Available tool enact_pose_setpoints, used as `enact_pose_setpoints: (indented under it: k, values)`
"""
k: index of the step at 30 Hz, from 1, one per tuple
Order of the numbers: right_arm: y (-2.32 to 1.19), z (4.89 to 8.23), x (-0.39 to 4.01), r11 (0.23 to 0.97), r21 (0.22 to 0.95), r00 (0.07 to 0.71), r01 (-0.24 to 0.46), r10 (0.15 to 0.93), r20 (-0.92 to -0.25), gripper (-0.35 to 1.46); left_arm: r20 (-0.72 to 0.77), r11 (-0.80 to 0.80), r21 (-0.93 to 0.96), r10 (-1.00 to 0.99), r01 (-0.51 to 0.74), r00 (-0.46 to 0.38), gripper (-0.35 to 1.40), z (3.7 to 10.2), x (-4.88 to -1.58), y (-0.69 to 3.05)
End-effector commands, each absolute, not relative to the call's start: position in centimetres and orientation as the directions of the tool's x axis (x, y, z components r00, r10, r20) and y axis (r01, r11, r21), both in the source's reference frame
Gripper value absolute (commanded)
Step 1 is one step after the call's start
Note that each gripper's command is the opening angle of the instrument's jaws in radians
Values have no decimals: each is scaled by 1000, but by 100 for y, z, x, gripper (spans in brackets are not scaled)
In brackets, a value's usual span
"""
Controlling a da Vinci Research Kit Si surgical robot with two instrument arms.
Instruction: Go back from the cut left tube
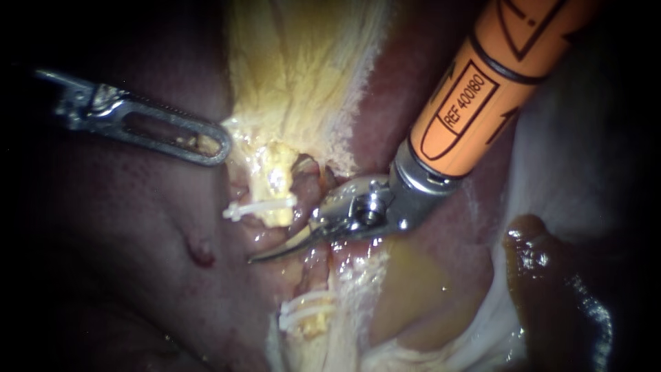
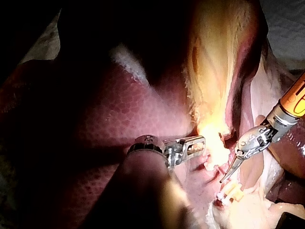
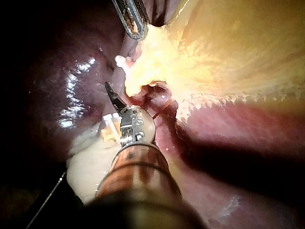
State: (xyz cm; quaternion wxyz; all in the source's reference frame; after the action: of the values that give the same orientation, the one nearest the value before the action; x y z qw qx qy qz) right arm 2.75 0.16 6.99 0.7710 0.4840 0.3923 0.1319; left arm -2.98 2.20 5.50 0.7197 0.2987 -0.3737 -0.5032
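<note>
Glossy red liver (image 1: 124, 227) behind; right instrument (image 1: 258, 257), curved blades pressed together, beside a clipped tube stump (image 1: 277, 180); left instrument (image 1: 212, 143) pinches fibrous yellow tissue (image 1: 296, 76).

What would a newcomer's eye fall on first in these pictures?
First, the bright orange shaft of the right instrument, which comes in from the upper right. Its curved blades are shut and lie between the upper white clip and the lower white clips. Then the pale yellow tissue at the top, with the left instrument at its edge.
</note>
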Motion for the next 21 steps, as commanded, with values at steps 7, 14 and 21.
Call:
enact_pose_setpoints:
  k: [7,14,21]
  values:
    - [12,704,274,501,847,657,176,581,-480,-35,237,316,806,-947,501,215,-35,550,-298,220]
    - [13,706,275,524,840,624,142,612,-487,110,237,316,806,-947,500,215,-35,550,-297,220]
    - [13,705,273,538,834,609,119,624,-490,133,237,316,806,-947,500,215,-35,550,-296,220]
